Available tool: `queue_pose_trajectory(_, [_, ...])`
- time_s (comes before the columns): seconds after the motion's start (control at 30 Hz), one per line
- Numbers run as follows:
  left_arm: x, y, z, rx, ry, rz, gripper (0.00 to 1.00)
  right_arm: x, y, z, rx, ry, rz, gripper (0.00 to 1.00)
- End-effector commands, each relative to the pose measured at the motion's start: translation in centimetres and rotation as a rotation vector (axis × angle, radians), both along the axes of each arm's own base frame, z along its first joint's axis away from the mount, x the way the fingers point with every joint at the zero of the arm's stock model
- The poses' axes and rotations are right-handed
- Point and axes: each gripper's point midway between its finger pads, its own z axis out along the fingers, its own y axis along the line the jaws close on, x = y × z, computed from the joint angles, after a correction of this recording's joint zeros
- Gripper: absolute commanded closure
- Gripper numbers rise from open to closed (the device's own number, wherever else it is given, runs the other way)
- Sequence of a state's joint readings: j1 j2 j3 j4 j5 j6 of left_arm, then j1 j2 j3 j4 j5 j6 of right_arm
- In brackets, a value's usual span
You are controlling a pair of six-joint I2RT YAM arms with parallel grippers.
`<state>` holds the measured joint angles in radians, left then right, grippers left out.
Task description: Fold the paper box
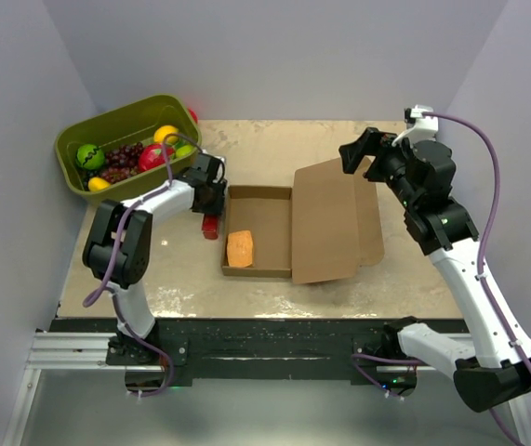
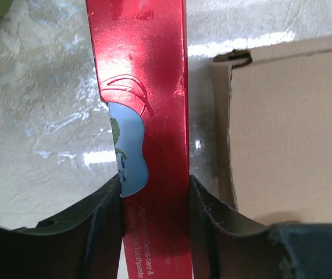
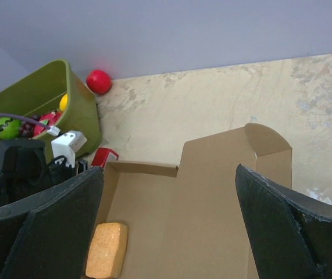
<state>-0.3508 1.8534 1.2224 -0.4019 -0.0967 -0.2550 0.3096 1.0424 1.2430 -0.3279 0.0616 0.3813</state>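
Note:
The paper box (image 1: 325, 223) lies open on the table, its shallow tray on the left and its lid flat to the right. A small orange block (image 1: 240, 248) lies in the tray. My left gripper (image 1: 215, 206) is just outside the tray's left wall, shut on a red toothpaste box (image 2: 142, 87) that rests on the table beside the cardboard wall (image 2: 288, 128). My right gripper (image 1: 363, 158) is open and empty, raised over the lid's far right corner. Its wrist view looks down on the paper box (image 3: 212, 192) and the orange block (image 3: 106, 258).
An olive-green bin (image 1: 70, 158) of toy fruit stands at the back left, close behind my left arm. A red ball (image 3: 98, 81) lies by the bin against the back wall. Grey walls enclose the table on three sides.

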Motion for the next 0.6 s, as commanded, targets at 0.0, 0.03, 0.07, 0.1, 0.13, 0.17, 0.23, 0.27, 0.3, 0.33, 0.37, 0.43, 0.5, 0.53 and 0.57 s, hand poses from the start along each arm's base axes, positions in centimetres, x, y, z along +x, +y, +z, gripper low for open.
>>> queue_pose_trajectory(0.0, [0.8,0.2,4.6,-0.046,-0.127,0.038,0.93,0.4,0.1,1.0,0.013,-0.038,-0.007,0.01])
queue_pose_trajectory(0.03, [0.6,0.4,5.0,-0.045,-0.134,0.041,0.95,0.4,0.2,1.1,0.015,-0.037,-0.003,0.01])
queue_pose_trajectory(0.07, [0.4,0.5,6.2,-0.048,-0.156,0.045,0.97,0.4,0.2,1.0,0.015,-0.037,-0.003,0.01])
queue_pose_trajectory(0.1, [0.2,0.7,6.8,-0.046,-0.166,0.047,0.98,0.4,0.2,1.0,0.015,-0.037,-0.003,0.01])
queue_pose_trajectory(0.13, [0.0,0.9,7.2,-0.043,-0.172,0.051,0.99,0.4,0.1,1.2,0.016,-0.042,-0.003,0.01])
queue_pose_trajectory(0.17, [-0.3,1.3,8.4,-0.037,-0.197,0.057,1.00,0.3,0.2,1.1,0.017,-0.040,-0.003,0.01])
queue_pose_trajectory(0.23, [-0.7,1.5,9.5,-0.041,-0.219,0.061,1.00,0.2,0.2,1.3,0.021,-0.044,0.000,0.01])
queue_pose_trajectory(0.27, [-1.1,1.4,10.7,-0.060,-0.239,0.062,1.00,0.1,0.2,1.3,0.021,-0.045,0.001,0.01])
queue_pose_trajectory(0.3, [-1.3,1.2,11.3,-0.074,-0.248,0.064,1.00,0.1,0.2,1.3,0.023,-0.045,0.001,0.01])
queue_pose_trajectory(0.33, [-1.8,0.5,11.9,-0.088,-0.251,0.052,1.00,0.1,0.2,1.3,0.024,-0.044,0.002,0.01])
queue_pose_trajectory(0.37, [-2.2,-0.5,13.0,-0.132,-0.269,0.054,1.00,0.1,0.2,1.3,0.028,-0.045,0.004,0.01])
queue_pose_trajectory(0.43, [-3.2,-3.6,13.9,-0.202,-0.281,0.015,1.00,0.1,0.5,1.3,0.042,-0.046,0.013,0.01])
queue_pose_trajectory(0.5, [-4.2,-6.9,14.7,-0.309,-0.281,-0.004,1.00,0.0,0.8,1.4,0.062,-0.050,0.029,0.01])
queue_pose_trajectory(0.53, [-5.1,-9.6,15.0,-0.349,-0.291,-0.051,1.00,0.0,1.0,1.3,0.065,-0.047,0.037,0.01])
queue_pose_trajectory(0.57, [-5.5,-11.0,14.6,-0.379,-0.270,-0.053,1.00,-0.1,1.1,1.5,0.071,-0.052,0.043,0.01])
